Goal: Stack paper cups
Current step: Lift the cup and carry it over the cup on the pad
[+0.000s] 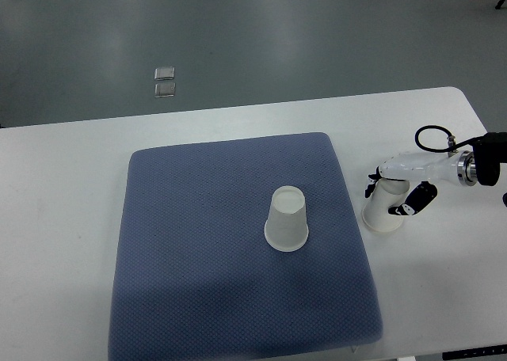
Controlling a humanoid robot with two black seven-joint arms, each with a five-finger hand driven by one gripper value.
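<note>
Surface: white surface (63,187) with a blue mat (198,298) lying on it.
Cup on mat: paper cup (286,218) stands upside down, near the middle of the mat.
Second cup: another paper cup (383,212), upside down on the bare surface, just right of the mat.
Right hand: right hand (398,188) has its fingers closed around the second cup.

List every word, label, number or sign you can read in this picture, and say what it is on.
None can be read.
Cup on the mat: plain white, no print.
Cup in the right hand: plain white, no print visible.
Blue mat: bare fabric, no label.
White table: no markings.
Two small squares on the floor: too small to tell.
</note>
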